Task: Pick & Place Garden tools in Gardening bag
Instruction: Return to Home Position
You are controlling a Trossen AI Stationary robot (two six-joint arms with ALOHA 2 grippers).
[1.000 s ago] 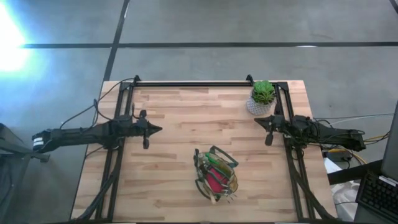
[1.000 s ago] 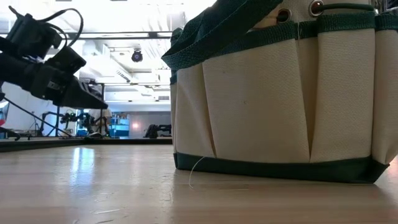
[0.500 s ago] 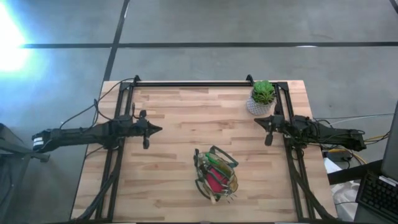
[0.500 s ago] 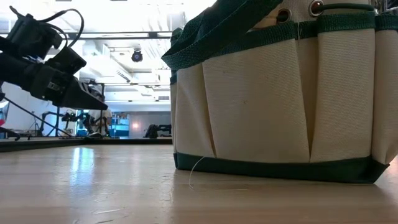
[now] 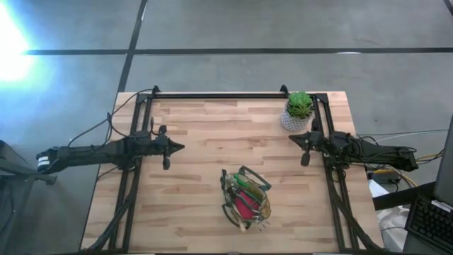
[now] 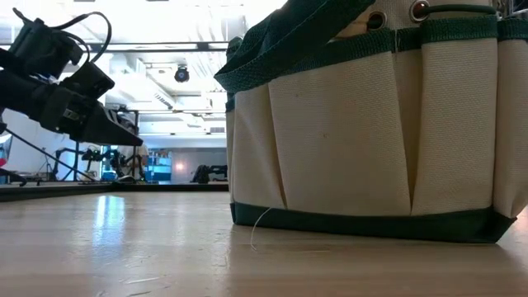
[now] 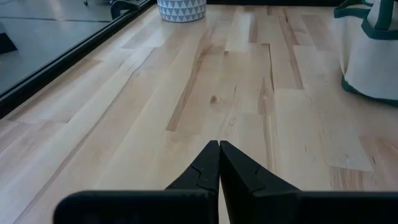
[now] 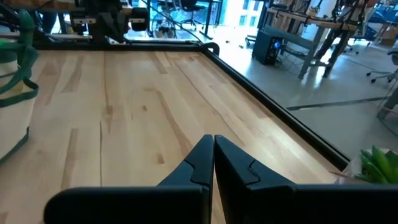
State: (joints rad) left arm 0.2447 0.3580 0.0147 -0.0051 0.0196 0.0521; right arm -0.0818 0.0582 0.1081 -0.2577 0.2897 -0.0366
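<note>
**Tools in the bag, arms out at the sides**

One soft canvas bag (image 5: 245,198), cream cloth with dark green trim, stood near the front middle of the pale plank table (image 5: 205,127). Red and green tools (image 5: 244,204) poked from its round mouth. The left gripper (image 5: 181,147) hung over the left side, fingers pressed together. The right gripper (image 5: 293,136) hung over the right side, likewise closed and empty. One leafy potted plant (image 5: 297,113) sat just behind it.
</note>
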